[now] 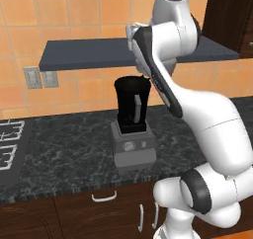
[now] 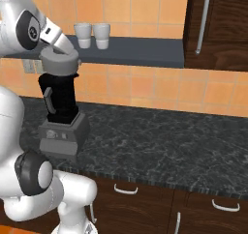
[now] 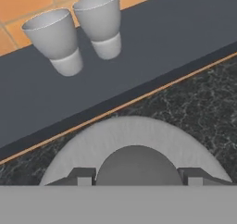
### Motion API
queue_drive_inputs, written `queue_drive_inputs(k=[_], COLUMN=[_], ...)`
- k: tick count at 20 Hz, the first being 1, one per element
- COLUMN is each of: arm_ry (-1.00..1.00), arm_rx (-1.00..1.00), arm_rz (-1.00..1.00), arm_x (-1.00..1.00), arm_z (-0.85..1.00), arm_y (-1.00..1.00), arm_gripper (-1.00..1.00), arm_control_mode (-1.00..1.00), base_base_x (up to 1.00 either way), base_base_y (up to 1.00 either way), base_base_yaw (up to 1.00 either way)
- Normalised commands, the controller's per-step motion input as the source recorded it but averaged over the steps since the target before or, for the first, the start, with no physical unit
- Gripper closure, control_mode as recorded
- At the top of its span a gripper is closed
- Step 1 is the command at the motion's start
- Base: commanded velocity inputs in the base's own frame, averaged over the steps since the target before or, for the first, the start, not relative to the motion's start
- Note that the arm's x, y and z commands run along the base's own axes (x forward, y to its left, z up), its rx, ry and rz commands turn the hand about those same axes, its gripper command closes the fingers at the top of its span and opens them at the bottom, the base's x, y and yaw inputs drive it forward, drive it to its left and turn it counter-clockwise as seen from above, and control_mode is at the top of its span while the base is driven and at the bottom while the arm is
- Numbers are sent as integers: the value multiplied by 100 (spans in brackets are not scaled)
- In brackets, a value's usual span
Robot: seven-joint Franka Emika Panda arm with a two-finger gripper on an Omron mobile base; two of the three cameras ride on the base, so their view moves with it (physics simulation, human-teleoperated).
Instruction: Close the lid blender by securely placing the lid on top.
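Grey lid (image 2: 59, 62) held by the gripper (image 3: 137, 177) above and to one side of the blender (image 1: 132, 122) jar.

The blender is seen as a tall black tapered jar with a pale vertical strip, seated on a boxy grey base with a round dial, standing on the dark marbled counter (image 2: 160, 141) near its front edge. In the right base view the round grey lid is seen held above the jar's rim. In the hand view the lid's pale disc and darker central knob lie at 6 o'clock, the knob clamped between the two fingertips (image 3: 83, 176), which are spread wide. Open counter extends toward 3 o'clock of the blender in the right base view. A dark shelf (image 2: 145, 51) runs just above and behind the jar, carrying two white cups (image 3: 74, 31) at 12 o'clock in the hand view.
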Motion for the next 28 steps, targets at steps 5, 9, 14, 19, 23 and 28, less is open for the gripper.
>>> queue_drive_inputs(k=[5,9,14,19,23,28], arm_ry=[2,0,0,0,0,0], arm_rx=[-15,-15,-8,-3,0,0], arm_rz=[0,0,0,0,0,0], arm_x=[13,17,20,27,30,24], arm_z=[0,0,0,0,0,0], arm_y=[57,43,26,4,0,-6], arm_gripper=[100,100,100,100,100,100], arm_control_mode=[-100,-100,-100,-100,-100,-100], base_base_x=[0,0,0,0,0,0], base_base_y=[0,0,0,0,0,0], base_base_yaw=[0,0,0,0,0,0])
